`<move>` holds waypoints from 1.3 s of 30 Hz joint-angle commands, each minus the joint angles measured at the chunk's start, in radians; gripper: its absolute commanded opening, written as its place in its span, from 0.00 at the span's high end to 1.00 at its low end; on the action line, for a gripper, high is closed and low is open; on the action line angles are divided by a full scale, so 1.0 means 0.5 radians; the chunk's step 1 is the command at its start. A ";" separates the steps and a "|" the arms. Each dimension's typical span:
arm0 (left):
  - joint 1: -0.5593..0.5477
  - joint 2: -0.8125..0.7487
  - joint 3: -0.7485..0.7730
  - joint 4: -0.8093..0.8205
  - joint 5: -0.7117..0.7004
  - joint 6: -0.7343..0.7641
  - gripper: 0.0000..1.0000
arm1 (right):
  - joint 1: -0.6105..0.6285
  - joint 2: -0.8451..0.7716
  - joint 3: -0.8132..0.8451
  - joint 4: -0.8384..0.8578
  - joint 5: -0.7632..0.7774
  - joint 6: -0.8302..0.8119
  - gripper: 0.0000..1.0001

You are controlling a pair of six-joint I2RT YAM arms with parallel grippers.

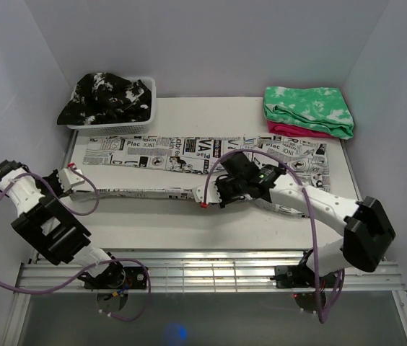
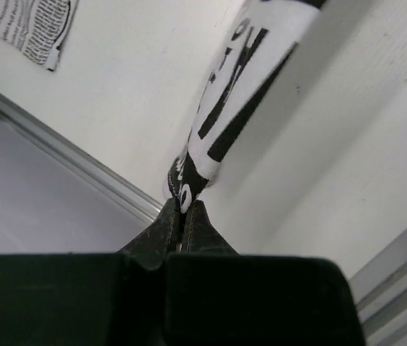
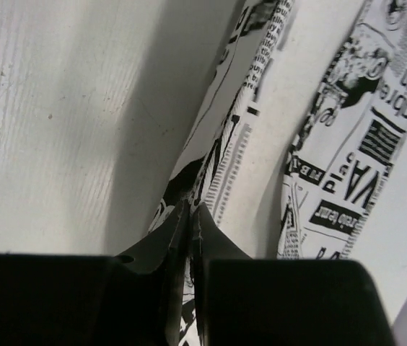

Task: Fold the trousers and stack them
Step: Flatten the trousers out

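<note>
White cloth printed with black newsprint: the trousers lie lengthwise across the far half of the table. The far leg rests flat. The near leg is pulled into a narrow strip between the two arms.

Left gripper, near the table's left edge: jaws pinched together on the strip's end, confirmed in the left wrist view.

Right gripper, about mid-table: jaws likewise clamped on a fold of the printed cloth.

Far left: basket holding a black garment with white splotches. Far right: folded green-and-white cloth, just beyond the trousers.
</note>
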 commanded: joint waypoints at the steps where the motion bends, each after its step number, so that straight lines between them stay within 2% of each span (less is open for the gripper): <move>1: 0.077 -0.379 0.003 -0.391 0.124 0.316 1.00 | -0.029 -0.309 -0.158 0.038 -0.120 -0.003 0.92; 4: 0.120 -0.612 -0.132 -0.391 0.038 0.169 1.00 | -0.051 -0.517 -0.305 0.038 -0.166 -0.037 0.92; 7: 0.151 -0.647 -0.059 -0.391 0.136 -0.269 1.00 | -0.051 -0.684 -0.452 0.041 -0.215 -0.067 0.92; 8: 0.151 -0.640 -0.029 -0.394 0.148 -0.501 1.00 | -0.051 -0.714 -0.486 0.050 -0.219 -0.068 0.92; 11: 0.157 -0.628 0.048 -0.394 0.143 -0.870 1.00 | -0.060 -0.819 -0.560 0.044 -0.274 -0.061 0.92; 14: 0.157 -0.625 0.012 -0.388 0.072 -0.957 1.00 | -0.060 -0.850 -0.618 0.148 -0.341 -0.092 0.92; 16: 0.154 -0.549 0.057 -0.388 0.066 -1.058 1.00 | -0.081 -0.688 -0.579 0.243 -0.375 -0.132 0.92; 18: 0.154 -0.285 0.183 -0.384 0.084 -1.202 1.00 | -0.124 -0.376 -0.374 0.231 -0.418 -0.132 0.92; 19: 0.151 -0.166 0.271 -0.384 0.102 -1.397 1.00 | -0.167 -0.253 -0.285 0.222 -0.467 -0.120 0.92; 20: 0.154 0.072 0.476 -0.381 0.139 -1.496 1.00 | -0.183 -0.142 -0.190 0.216 -0.485 -0.108 0.92; 21: 0.151 0.178 0.581 -0.381 0.164 -1.585 1.00 | -0.195 0.093 0.012 0.216 -0.488 -0.101 0.92; 23: 0.148 0.359 0.829 -0.345 0.243 -1.809 1.00 | -0.223 0.318 0.227 0.188 -0.504 -0.071 0.92; 24: 0.105 0.481 0.879 -0.311 0.250 -1.892 1.00 | -0.232 0.535 0.465 0.161 -0.510 -0.058 0.92; 28: -0.063 0.596 0.892 0.044 0.140 -2.312 1.00 | -0.275 0.996 1.033 -0.008 -0.501 0.030 0.92; 30: -0.198 0.602 0.831 0.287 0.017 -2.527 0.97 | -0.290 1.150 1.179 -0.002 -0.461 0.128 0.82; 31: -0.232 0.581 0.731 0.397 -0.026 -2.622 0.88 | -0.302 1.190 1.295 -0.002 -0.379 0.174 0.75; 32: -0.260 0.563 0.681 0.620 -0.054 -2.714 0.77 | -0.309 1.215 1.342 0.001 -0.342 0.229 0.61; 34: -0.327 0.526 0.586 0.826 -0.097 -2.948 0.68 | -0.360 1.206 1.382 0.016 -0.277 0.373 0.46; 35: -0.352 0.504 0.579 0.955 -0.097 -2.997 0.64 | -0.385 1.178 1.373 0.029 -0.262 0.423 0.41; 37: -0.419 0.504 0.640 0.981 -0.060 -3.050 0.58 | -0.455 1.022 1.324 0.007 -0.213 0.500 0.40; 39: -0.441 0.480 0.671 0.959 0.004 -2.977 0.47 | -0.529 0.757 1.140 -0.014 -0.185 0.524 0.26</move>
